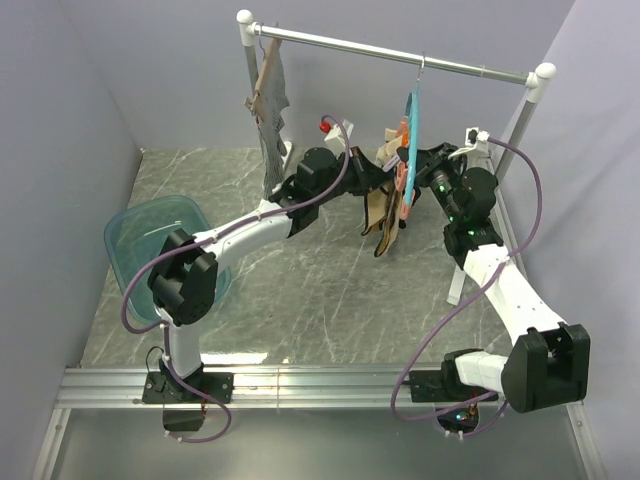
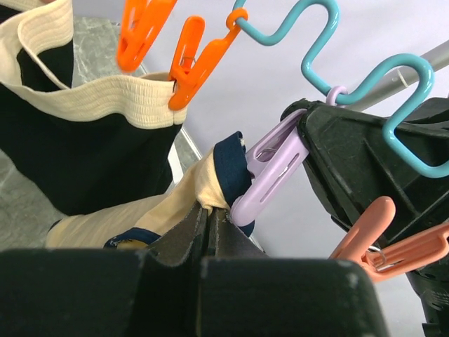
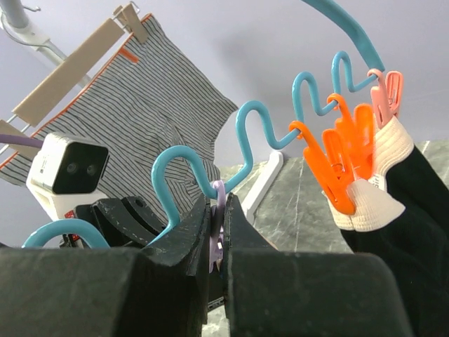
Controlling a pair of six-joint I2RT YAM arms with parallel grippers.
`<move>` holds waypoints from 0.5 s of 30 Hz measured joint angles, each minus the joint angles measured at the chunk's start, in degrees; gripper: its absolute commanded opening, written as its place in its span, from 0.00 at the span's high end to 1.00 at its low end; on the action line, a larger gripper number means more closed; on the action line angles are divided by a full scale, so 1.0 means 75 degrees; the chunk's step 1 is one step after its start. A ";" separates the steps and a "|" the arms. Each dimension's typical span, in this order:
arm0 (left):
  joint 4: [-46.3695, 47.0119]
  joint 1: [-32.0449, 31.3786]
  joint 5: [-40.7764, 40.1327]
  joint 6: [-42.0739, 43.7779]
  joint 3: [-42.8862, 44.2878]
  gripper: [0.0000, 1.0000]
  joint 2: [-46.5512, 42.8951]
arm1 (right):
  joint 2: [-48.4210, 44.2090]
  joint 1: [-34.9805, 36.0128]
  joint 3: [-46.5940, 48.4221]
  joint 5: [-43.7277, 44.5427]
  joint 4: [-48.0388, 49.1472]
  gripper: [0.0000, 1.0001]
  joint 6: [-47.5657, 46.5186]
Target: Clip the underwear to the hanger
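Observation:
The teal hanger [image 1: 414, 118] hangs from the rail; its wavy ring shows in the left wrist view [image 2: 365, 77] and the right wrist view [image 3: 245, 137]. My left gripper [image 2: 209, 210] is shut on the tan underwear [image 2: 193, 189] at its dark-trimmed edge and holds it up to a purple clip [image 2: 270, 168]. The clip's tip touches the trim; I cannot tell whether it grips it. My right gripper [image 3: 219, 205] is shut on that purple clip [image 3: 219, 196]. In the top view the underwear [image 1: 380, 215] hangs below both grippers, left [image 1: 385, 185] and right [image 1: 418, 185].
Black underwear [image 2: 84, 147] with a cream waistband hangs from orange clips [image 3: 344, 151] on the same hanger. A grey striped garment [image 3: 154, 105] on a wooden hanger [image 3: 66, 74] hangs at the rail's left end. A teal basket [image 1: 150, 240] stands at the left.

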 measured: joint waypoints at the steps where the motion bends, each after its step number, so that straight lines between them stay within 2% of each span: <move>1: -0.0009 -0.0003 0.0000 0.0003 0.0000 1.00 0.0000 | -0.0003 0.0026 -0.0003 0.0044 -0.0012 1.00 -0.0055; 3: -0.0032 -0.0006 -0.0003 0.0003 0.0003 1.00 0.0000 | -0.0020 0.0061 -0.0003 0.0105 -0.0032 1.00 -0.0146; 5: -0.0047 -0.0015 0.0000 0.0006 0.0006 1.00 0.0000 | -0.0055 0.0087 -0.0006 0.0152 -0.0076 0.87 -0.0219; 7: -0.0047 -0.0023 0.0006 0.0006 0.0009 1.00 0.0000 | -0.0085 0.0096 -0.0006 0.0166 -0.0108 0.81 -0.0268; 15: -0.0070 -0.0099 0.0134 0.0009 0.0009 1.00 0.0000 | -0.0102 0.0114 -0.0015 0.0204 -0.0198 0.61 -0.0309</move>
